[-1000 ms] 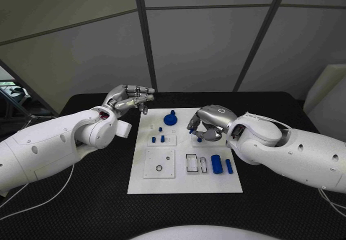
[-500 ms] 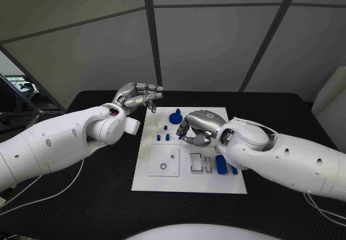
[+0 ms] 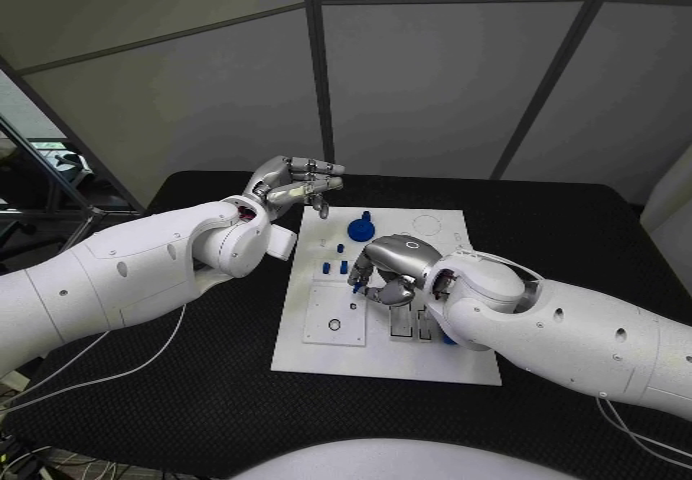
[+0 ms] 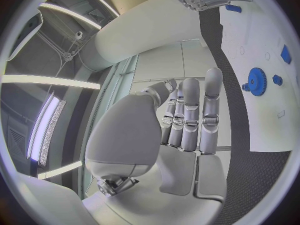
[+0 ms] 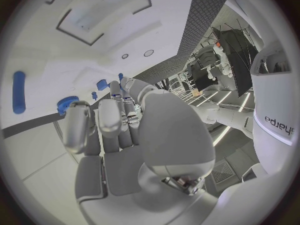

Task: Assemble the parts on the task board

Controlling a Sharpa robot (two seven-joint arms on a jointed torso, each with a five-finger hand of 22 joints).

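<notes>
The white task board (image 3: 378,352) lies mid-table. On it are a blue gear (image 3: 361,228), small blue pegs (image 3: 333,268) and a blue cylinder (image 5: 19,99). My right hand (image 3: 391,266) hovers low over the board's middle, fingers curled down, and pinches a small blue part (image 3: 356,287) at its fingertips. That hand's curled fingers (image 5: 106,120) face the board (image 5: 62,45), with the gear (image 5: 67,105) beyond them. My left hand (image 3: 299,185) is raised above the board's back left corner, fingers loosely bent, holding nothing. Past the left hand (image 4: 187,125) I see the gear (image 4: 256,79).
A square white inset plate (image 3: 335,322) with small holes lies at the board's front left, and rectangular slots (image 3: 401,322) sit beside my right forearm. Black table (image 3: 216,350) surrounds the board. Grey wall panels stand behind the table.
The head camera has shifted. My right hand has carried the small blue part leftward and nearer over the board, toward the pegs. The left hand stays raised at the back left.
</notes>
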